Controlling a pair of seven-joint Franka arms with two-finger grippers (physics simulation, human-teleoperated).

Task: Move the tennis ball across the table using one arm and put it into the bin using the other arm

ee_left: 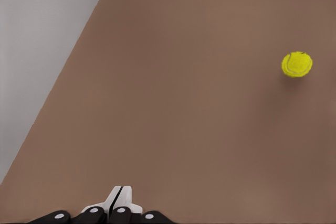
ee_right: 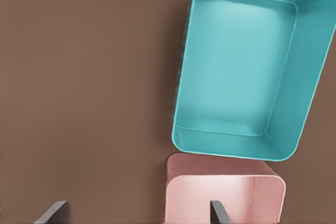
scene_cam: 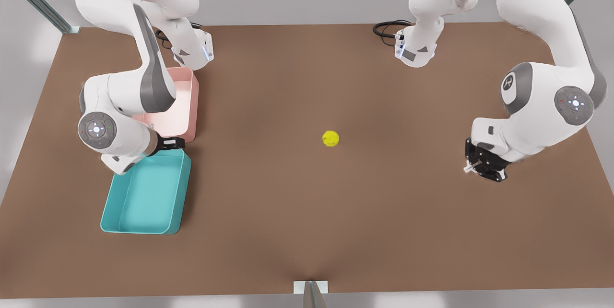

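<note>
- Front view: the tennis ball (scene_cam: 330,138) lies alone on the bare table (scene_cam: 307,231) near its middle. At its nine o'clock, well apart, sits the bin (scene_cam: 146,193), empty, with a pink tray (scene_cam: 184,101) touching the bin's twelve o'clock end. One arm hangs over the two trays. The other arm's gripper, the left gripper (scene_cam: 472,166), hangs low at the ball's three o'clock, well apart.
- Left wrist view: the left gripper (ee_left: 116,200) has its fingertips pressed together, gripping nothing; the ball (ee_left: 296,64) rests on the table ahead, off to one side.
- Right wrist view: the right gripper (ee_right: 136,211) hangs above the table beside the pink tray (ee_right: 226,192), fingers spread wide, empty; the bin (ee_right: 247,66) lies beyond.
</note>
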